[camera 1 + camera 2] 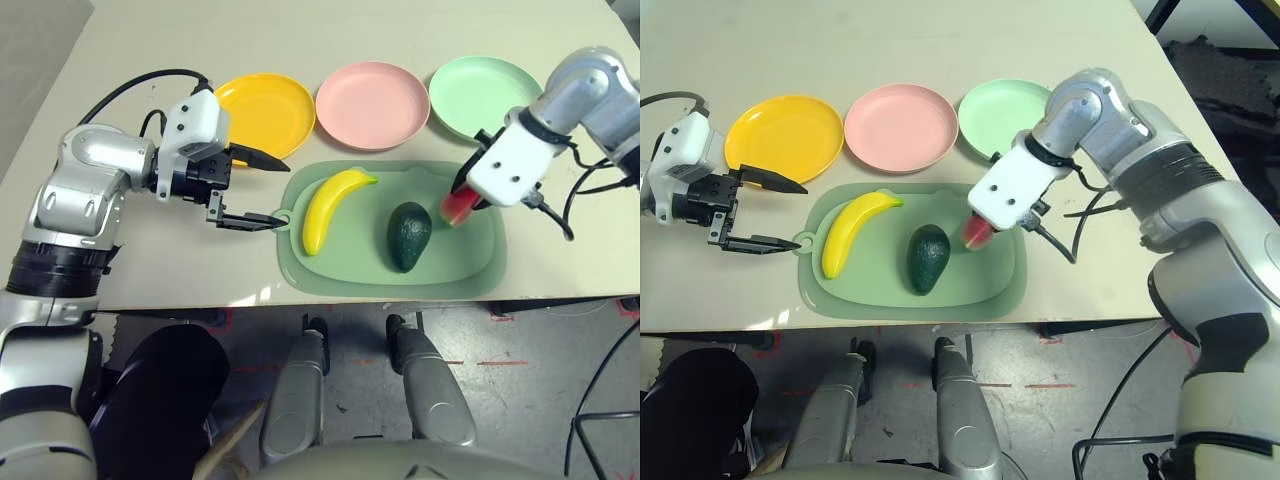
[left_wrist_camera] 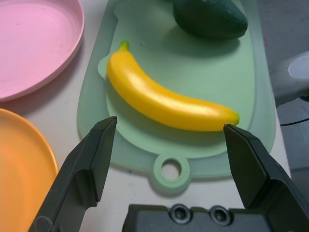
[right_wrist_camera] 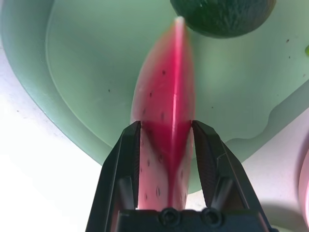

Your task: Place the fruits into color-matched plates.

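The watermelon wedge (image 3: pixel 166 125) was pinched tight by the right gripper (image 3: pixel 166 145) over the right end of the cutting mat (image 1: pixel 470 262). The banana (image 1: pixel 330 207) and avocado (image 1: pixel 408 235) lay on the mat. The left gripper (image 1: pixel 262 188) was held wide open, with nothing in it, at the mat's left edge.

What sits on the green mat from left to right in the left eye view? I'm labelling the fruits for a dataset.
banana → avocado → watermelon wedge, which the right gripper holds at the right side of the cutting mat.
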### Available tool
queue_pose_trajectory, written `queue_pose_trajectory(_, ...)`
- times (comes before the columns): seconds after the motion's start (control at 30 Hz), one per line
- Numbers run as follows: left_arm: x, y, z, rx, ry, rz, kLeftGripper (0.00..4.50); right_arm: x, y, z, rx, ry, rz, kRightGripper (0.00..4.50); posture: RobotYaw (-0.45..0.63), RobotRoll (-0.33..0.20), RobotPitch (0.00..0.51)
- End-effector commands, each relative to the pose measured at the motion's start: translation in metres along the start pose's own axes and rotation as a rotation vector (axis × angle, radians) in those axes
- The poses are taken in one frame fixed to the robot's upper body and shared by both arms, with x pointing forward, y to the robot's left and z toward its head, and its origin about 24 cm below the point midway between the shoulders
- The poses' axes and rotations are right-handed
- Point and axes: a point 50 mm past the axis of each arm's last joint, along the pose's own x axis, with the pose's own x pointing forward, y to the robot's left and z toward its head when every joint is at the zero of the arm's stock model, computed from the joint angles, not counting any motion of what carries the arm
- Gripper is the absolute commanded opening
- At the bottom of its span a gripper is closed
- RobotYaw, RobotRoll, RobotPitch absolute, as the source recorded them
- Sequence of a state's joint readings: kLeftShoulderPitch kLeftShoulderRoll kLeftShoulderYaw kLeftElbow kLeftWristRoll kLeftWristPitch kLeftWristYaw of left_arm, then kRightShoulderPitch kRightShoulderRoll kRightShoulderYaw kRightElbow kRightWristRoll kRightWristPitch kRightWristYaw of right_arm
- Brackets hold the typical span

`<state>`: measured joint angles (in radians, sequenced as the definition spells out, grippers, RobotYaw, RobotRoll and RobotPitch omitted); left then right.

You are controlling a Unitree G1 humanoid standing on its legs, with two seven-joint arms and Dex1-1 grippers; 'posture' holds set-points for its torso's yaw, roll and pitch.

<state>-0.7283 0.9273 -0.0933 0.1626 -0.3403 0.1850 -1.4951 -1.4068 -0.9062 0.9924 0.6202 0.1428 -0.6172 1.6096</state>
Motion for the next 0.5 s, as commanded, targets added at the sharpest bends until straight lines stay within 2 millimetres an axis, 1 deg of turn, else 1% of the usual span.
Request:
queue_pose_trajectory(0.03, -0.0034, -0.001, -0.0027, 0.006, 0.016, 0.002, 4.5, 0.0002, 0.0011, 0.0031, -0.008, -0.002, 0.024, 1.69, -0.08, 0.0, 0.32)
queue_pose_trajectory(0.2, -0.0035, -0.0013, -0.0027, 0.008, 0.015, 0.002, 4.5, -0.0021, 0.0004, 0.0042, -0.001, -0.004, 0.022, 1.69, -0.09, 0.0, 0.32)
queue_pose_trajectory(0.43, -0.0034, -0.0013, -0.0026, 0.008, 0.011, 0.0, 4.5, 0.003, 0.0028, 0.002, 0.002, 0.0, 0.04, 1.69, -0.08, 0.0, 0.325)
queue_pose_trajectory(0.5, -0.0037, -0.0014, -0.0026, 0.008, 0.01, 0.0, 4.5, 0.0053, 0.0039, 0.0004, 0.002, 0.003, 0.046, 2.41, -0.08, 0.0, 0.327)
